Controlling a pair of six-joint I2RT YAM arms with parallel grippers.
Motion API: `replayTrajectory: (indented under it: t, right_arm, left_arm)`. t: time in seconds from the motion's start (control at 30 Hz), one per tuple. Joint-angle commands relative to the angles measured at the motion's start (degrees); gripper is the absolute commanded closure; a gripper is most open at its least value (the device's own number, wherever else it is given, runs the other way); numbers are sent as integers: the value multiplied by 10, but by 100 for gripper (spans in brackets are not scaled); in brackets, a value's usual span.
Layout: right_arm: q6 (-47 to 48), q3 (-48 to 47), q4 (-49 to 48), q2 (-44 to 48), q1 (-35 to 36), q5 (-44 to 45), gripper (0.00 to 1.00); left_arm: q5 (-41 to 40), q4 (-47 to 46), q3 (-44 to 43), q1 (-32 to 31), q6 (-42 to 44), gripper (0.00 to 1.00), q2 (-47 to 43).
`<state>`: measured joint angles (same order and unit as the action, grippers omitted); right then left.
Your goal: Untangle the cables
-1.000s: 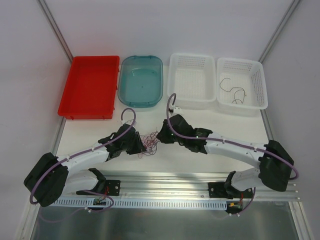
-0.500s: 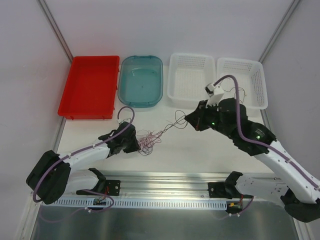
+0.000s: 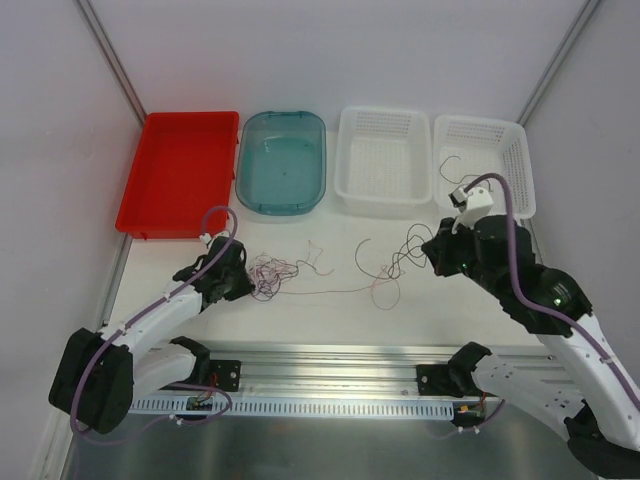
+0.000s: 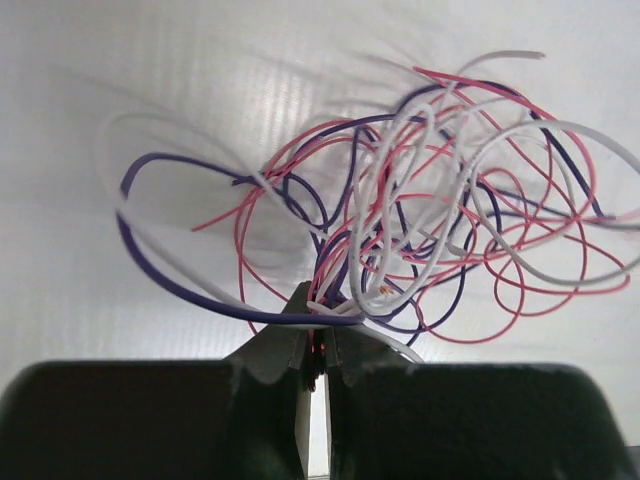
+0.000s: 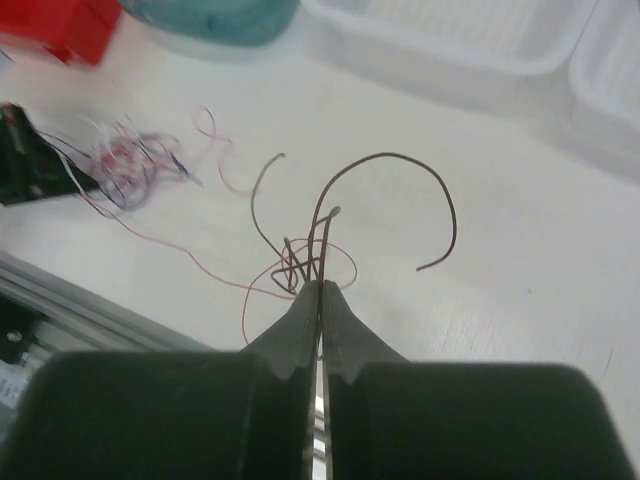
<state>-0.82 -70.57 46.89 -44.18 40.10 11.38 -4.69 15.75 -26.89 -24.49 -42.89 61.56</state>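
White matte table top [image 3: 330, 315] is lined at its far edge by four containers: one red plastic tray [image 3: 180, 175], one translucent teal tub [image 3: 283, 160] with rounded corners, and two white perforated baskets [image 3: 385, 165]. The cables [image 3: 270, 277], thin curly wires in white, pink-red and dark purple, are bunched in one loose clump on the table at the left gripper [image 3: 246, 285], whose jaws are pinched shut on several. A few dark brown curved strands [image 5: 400, 160] are clamped in the closed jaws of the right gripper [image 5: 320, 290].
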Motion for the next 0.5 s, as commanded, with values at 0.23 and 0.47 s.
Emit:
replayTrajectory:
  t: [0.23,0.47]
  right_arm:
    - [-67,207,-110,-68,-22,-65,82]
    - [-69,216,-100,-95,-25,-30,46]
  left_arm:
    - [4,58,-29,22,51,96,-87]
    - [35,96,-82,21,114,65,-109]
